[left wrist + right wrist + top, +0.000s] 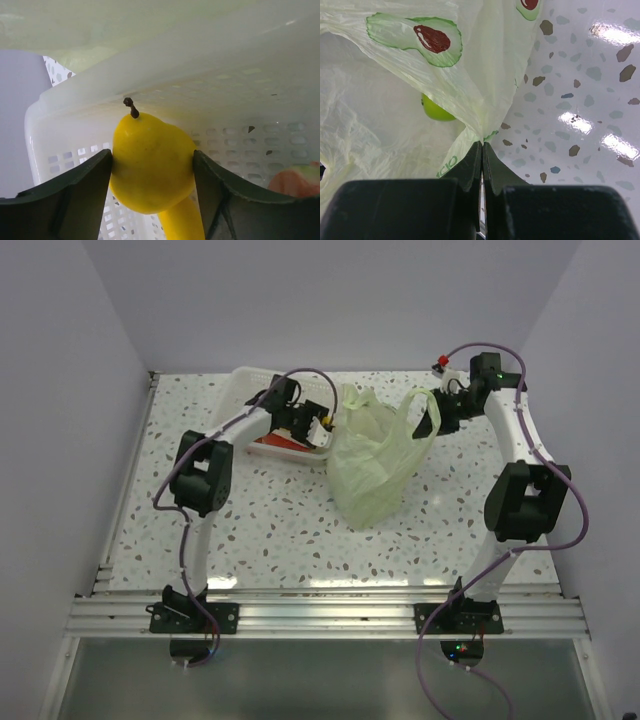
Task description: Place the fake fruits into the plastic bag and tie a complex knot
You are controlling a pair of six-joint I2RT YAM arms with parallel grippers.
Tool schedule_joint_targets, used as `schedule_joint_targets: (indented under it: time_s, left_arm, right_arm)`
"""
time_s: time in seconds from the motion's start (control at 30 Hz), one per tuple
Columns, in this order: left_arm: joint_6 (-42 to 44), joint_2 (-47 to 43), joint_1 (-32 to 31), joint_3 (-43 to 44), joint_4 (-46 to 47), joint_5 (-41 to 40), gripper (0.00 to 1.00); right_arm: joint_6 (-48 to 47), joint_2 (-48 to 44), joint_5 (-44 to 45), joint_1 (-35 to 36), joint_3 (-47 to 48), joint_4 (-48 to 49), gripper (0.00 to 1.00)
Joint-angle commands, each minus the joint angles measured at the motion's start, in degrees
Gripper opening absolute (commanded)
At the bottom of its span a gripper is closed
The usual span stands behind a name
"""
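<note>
A yellow pear-shaped fake fruit (150, 160) with a brown stem sits between the fingers of my left gripper (152, 167), which touch it on both sides inside the white basket (240, 100). Under it lies another yellow piece (182, 225), and a red-orange fruit (297, 182) shows at the right. In the top view the left gripper (322, 426) is at the basket's right end, beside the pale green plastic bag (372, 460). My right gripper (482, 144) is shut on a bunched handle of the bag (395, 130), holding it up. A green apple (436, 111) shows through the bag. No knot is visible.
The white basket (245, 385) stands at the back left of the speckled table (270, 530), with a red piece (275, 440) in it. The bag stands mid-table between the two arms. Grey walls close in the back and both sides.
</note>
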Motion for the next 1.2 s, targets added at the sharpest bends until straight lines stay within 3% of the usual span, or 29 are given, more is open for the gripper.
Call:
schedule_joint_targets:
  time_s: [0.0, 0.03, 0.17, 0.53, 0.73, 0.93, 1.03, 1.17]
  left_arm:
    - [-1.0, -0.07, -0.13, 3.23, 0.2, 1.42, 0.61]
    - [-1.88, -0.34, 0.14, 3.32, 0.2, 1.51, 0.55]
    - [-9.96, -3.41, 1.8, 2.18, 2.39, 3.69, 0.45]
    - [-42.81, -23.61, 6.73, -1.78, 3.64, 18.19, 0.39]
    - [-51.45, -33.82, 5.42, -5.65, -1.37, 30.85, 0.38]
    - [-55.67, -36.55, 0.33, -6.62, -2.52, 33.32, 0.36]
    - [-60.41, -35.94, -2.92, -6.88, 1.51, 31.67, 0.36]
    - [-69.46, -32.35, -5.31, -6.53, 13.69, 28.23, 0.39]
  right_arm:
    - [-1.01, -0.54, -0.46, 0.14, 2.65, -1.21, 0.0]
    - [-1.01, -0.63, -0.55, 0.14, 2.48, -1.21, 0.0]
    - [-1.01, -0.72, -0.9, 0.14, 2.39, -1.12, 0.0]
    - [2.06, -1.42, -3.62, 0.14, 3.71, 0.64, 0.0]
    - [3.11, -1.95, -4.68, 0.67, 3.18, 1.86, 0.0]
    - [4.61, -2.83, -5.3, 1.29, 2.92, 3.27, 0.0]
    - [4.79, -3.18, -5.74, 1.38, 3.09, 3.18, 0.0]
    - [4.79, -3.62, -5.74, 1.46, 2.92, 3.18, 0.0]
